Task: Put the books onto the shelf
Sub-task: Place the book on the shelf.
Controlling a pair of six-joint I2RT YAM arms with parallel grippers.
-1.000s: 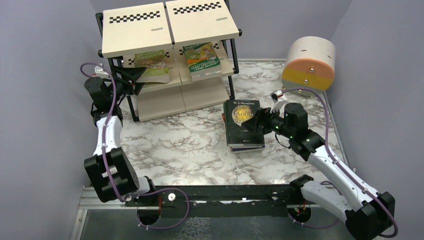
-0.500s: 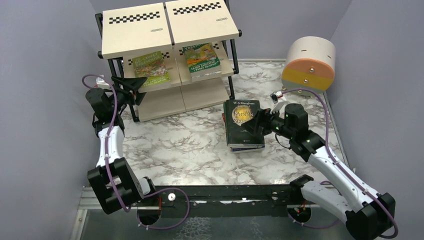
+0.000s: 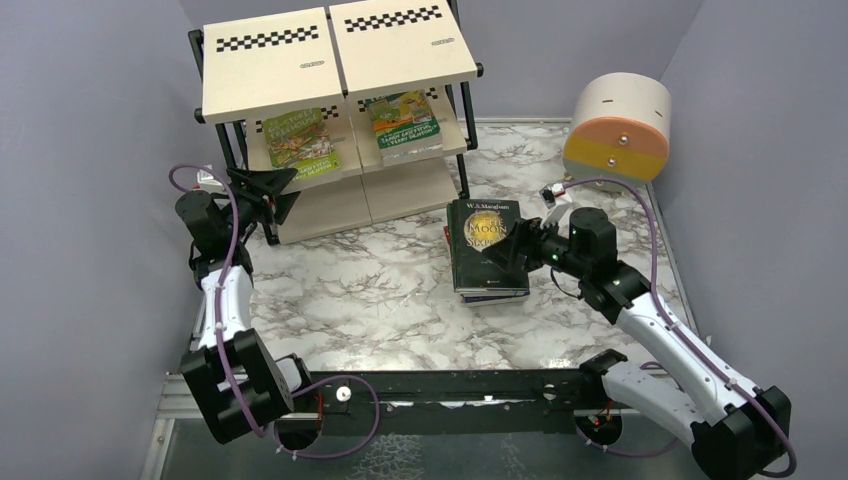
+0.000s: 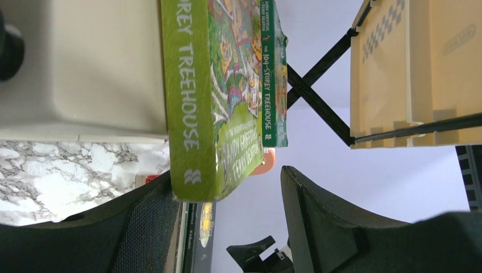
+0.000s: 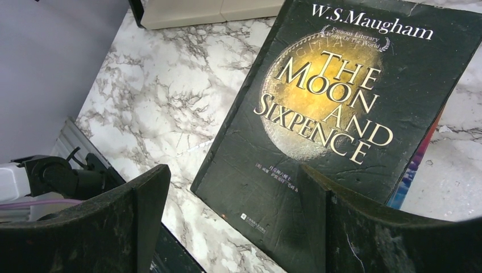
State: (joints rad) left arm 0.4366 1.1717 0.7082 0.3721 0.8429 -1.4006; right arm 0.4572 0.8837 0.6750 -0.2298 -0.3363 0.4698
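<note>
The shelf (image 3: 270,60) stands at the back left, with two green books on its middle board: a light green one (image 3: 300,140) and a darker green one (image 3: 403,118). My left gripper (image 3: 283,192) hangs open just in front of the shelf's left half. In the left wrist view the light green Treehouse book (image 4: 190,96) lies on the board (image 4: 85,68), its near end by my open left gripper (image 4: 227,227). A stack of books topped by a black one (image 3: 482,240) lies mid-table. My right gripper (image 5: 233,222) stands open over that black book's (image 5: 318,114) right side.
A round beige-and-orange drum (image 3: 617,125) stands at the back right. Purple-grey walls close in on both sides. A coloured book edge (image 5: 418,165) shows under the black one. The marble tabletop (image 3: 350,290) stretches between the shelf and the stack.
My left gripper has moved a little down and toward me, still close to the light green book on the middle board. The right arm has not moved.
</note>
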